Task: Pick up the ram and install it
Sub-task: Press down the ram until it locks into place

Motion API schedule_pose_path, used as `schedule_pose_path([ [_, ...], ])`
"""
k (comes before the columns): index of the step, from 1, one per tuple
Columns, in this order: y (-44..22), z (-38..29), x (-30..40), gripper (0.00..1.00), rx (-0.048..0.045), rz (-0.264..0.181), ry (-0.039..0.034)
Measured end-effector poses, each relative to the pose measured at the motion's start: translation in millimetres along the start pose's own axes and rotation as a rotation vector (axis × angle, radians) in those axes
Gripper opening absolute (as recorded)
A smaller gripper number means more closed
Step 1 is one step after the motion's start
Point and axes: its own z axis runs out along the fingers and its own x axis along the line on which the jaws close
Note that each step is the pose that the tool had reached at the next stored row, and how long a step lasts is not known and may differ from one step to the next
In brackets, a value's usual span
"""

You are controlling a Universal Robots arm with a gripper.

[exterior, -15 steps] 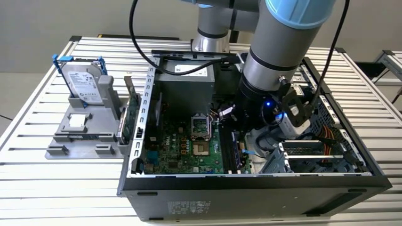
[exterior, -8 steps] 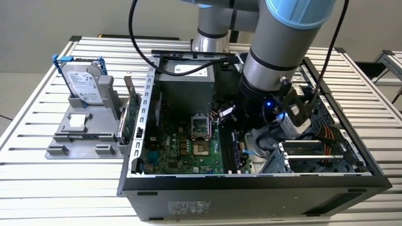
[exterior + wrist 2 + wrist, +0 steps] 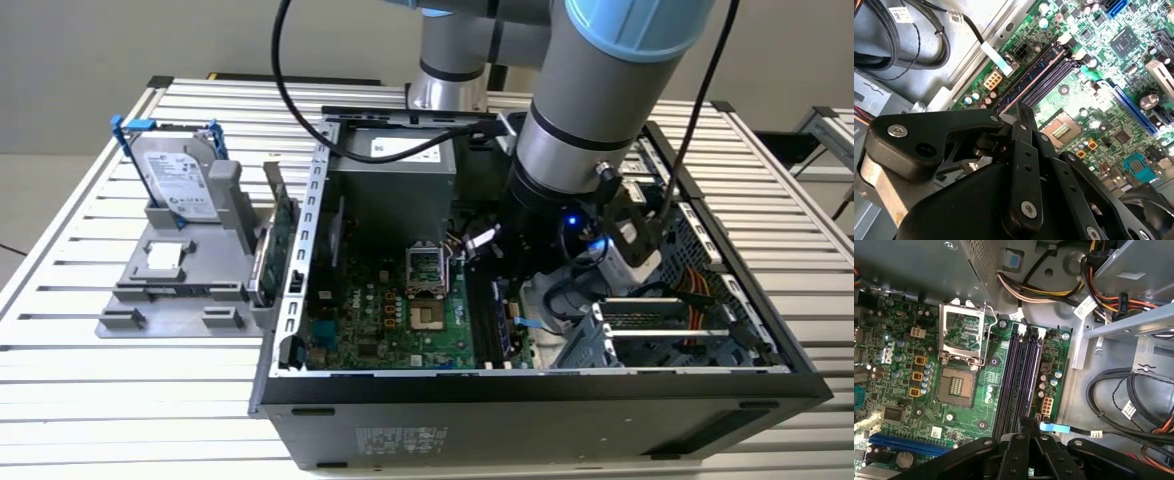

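The ram (image 3: 1030, 75) is a slim dark blue-green stick standing on edge in the memory slot nearest the motherboard's edge; it is seen edge-on in the first wrist view (image 3: 1030, 377). My gripper (image 3: 1021, 111) hovers right over one end of that stick, its black fingers (image 3: 1029, 426) pressed together with nothing visible between them. I cannot tell whether the tips touch the ram. In the exterior view my arm (image 3: 577, 150) reaches down into the open computer case (image 3: 534, 385), above the right edge of the motherboard (image 3: 387, 310).
An empty processor socket (image 3: 956, 385) and the other black memory slots (image 3: 1010, 380) lie beside the ram. Cable bundles (image 3: 1124, 400) and a metal drive cage (image 3: 661, 335) crowd the exterior view's right. Outside the case stands a hard drive (image 3: 180, 175) on a grey rack (image 3: 174, 290).
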Motion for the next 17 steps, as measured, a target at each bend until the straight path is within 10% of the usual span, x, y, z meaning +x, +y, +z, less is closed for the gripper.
schedule_pose_path([
  [17, 0.0, 0.0, 0.0, 0.0, -0.0014, -0.058, 0.0016],
])
